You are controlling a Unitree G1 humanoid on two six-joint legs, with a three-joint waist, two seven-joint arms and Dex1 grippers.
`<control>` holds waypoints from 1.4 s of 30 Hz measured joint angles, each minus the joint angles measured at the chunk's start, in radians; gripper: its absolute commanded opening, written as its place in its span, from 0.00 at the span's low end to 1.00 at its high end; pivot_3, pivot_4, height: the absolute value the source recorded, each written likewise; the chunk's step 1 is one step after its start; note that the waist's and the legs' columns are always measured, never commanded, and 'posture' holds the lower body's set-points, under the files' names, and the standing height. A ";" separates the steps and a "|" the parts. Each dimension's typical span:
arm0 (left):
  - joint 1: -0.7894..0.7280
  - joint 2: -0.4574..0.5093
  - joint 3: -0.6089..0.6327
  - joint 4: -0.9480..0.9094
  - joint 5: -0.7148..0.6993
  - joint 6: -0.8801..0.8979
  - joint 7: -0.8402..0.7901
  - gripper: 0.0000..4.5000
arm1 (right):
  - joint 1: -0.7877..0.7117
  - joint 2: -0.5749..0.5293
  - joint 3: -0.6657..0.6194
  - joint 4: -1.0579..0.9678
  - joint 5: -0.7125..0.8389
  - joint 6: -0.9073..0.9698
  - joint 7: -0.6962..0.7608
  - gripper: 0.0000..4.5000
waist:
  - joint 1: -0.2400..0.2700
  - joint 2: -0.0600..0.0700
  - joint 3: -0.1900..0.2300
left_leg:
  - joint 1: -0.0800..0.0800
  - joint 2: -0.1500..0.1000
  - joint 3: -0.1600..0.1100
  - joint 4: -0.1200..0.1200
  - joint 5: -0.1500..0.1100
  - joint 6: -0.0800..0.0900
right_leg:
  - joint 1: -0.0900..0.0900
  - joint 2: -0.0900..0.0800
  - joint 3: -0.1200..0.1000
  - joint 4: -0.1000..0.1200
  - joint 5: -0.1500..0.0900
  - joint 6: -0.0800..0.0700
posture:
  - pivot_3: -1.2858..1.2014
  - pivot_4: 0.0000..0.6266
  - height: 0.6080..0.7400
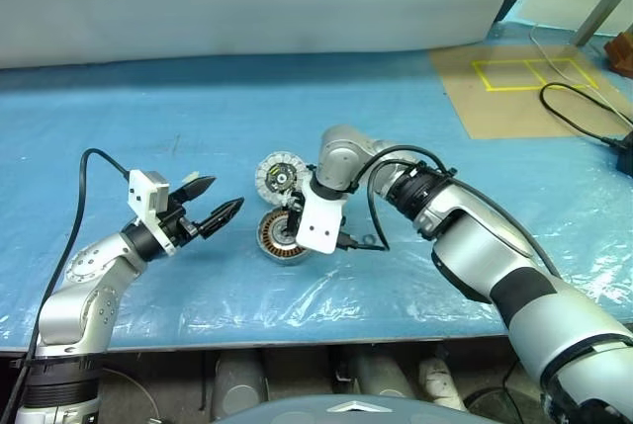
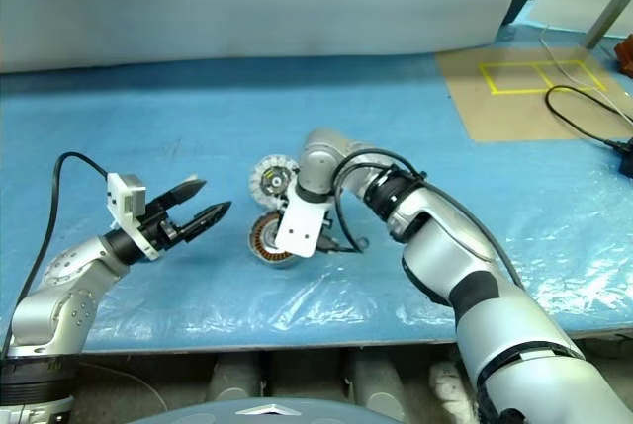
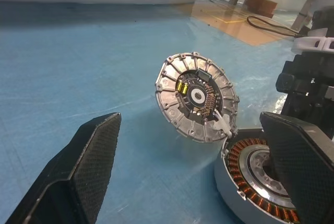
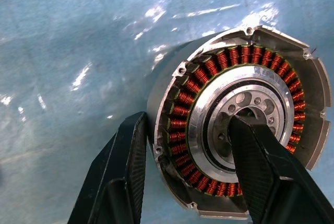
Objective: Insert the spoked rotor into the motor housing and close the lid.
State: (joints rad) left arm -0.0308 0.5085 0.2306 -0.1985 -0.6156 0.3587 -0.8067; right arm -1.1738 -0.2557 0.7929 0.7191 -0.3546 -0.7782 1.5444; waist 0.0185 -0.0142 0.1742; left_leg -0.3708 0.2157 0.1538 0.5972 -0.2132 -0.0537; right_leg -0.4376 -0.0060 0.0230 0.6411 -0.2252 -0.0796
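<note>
The motor housing (image 1: 280,234) lies flat mid-table, its copper windings (image 4: 209,67) facing up around a metal centre. The lid (image 1: 278,176) stands tilted up from the housing's far rim, with its ribbed inner face and black-and-yellow centre (image 3: 197,97) showing. My right gripper (image 4: 187,119) points down onto the housing. One finger sits against the outer wall and the other in the centre bore, shut across the winding ring. My left gripper (image 1: 226,195) hovers level to the left of the housing, open and empty, aimed at the lid. The spoked rotor is out of view.
A crinkled blue plastic sheet (image 1: 148,118) covers the table, whose front edge runs close below the arms. At the back right lie a brown board with yellow tape (image 1: 524,88) and a black cable (image 1: 579,113). A pale sheet hangs behind the table.
</note>
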 measured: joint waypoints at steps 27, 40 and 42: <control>-0.011 -0.002 -0.012 0.005 0.003 0.000 -0.001 1.00 | 0.044 -0.028 0.053 -0.114 0.081 0.069 0.014 0.82 | -0.002 0.000 0.000 | 0.000 0.000 0.000 0.000 0.000 0.000 | 0.000 0.000 0.000 0.000 0.000 0.000 | 0.52 0.24 1.00; -0.038 -0.001 -0.019 0.036 0.004 -0.001 -0.017 1.00 | -0.029 -0.128 0.052 -0.210 0.190 0.144 0.018 0.86 | -0.001 0.000 0.000 | 0.001 -0.001 0.000 0.000 0.000 -0.001 | 0.001 0.000 0.000 0.000 0.000 0.000 | 0.52 0.24 1.00; -0.047 -0.001 -0.021 0.039 0.004 -0.001 -0.019 1.00 | -0.032 -0.149 0.053 -0.247 0.226 0.157 0.019 0.86 | 0.000 -0.001 0.000 | 0.001 -0.001 0.000 0.000 0.000 -0.001 | 0.000 0.000 0.000 0.000 0.000 0.001 | 0.52 0.24 1.00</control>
State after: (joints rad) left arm -0.0779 0.5071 0.2094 -0.1591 -0.6114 0.3575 -0.8252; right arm -1.2054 -0.4051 0.8463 0.4718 -0.1289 -0.6210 1.5635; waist 0.0181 -0.0147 0.1740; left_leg -0.3702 0.2146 0.1536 0.5972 -0.2128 -0.0542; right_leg -0.4371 -0.0060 0.0233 0.6410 -0.2251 -0.0790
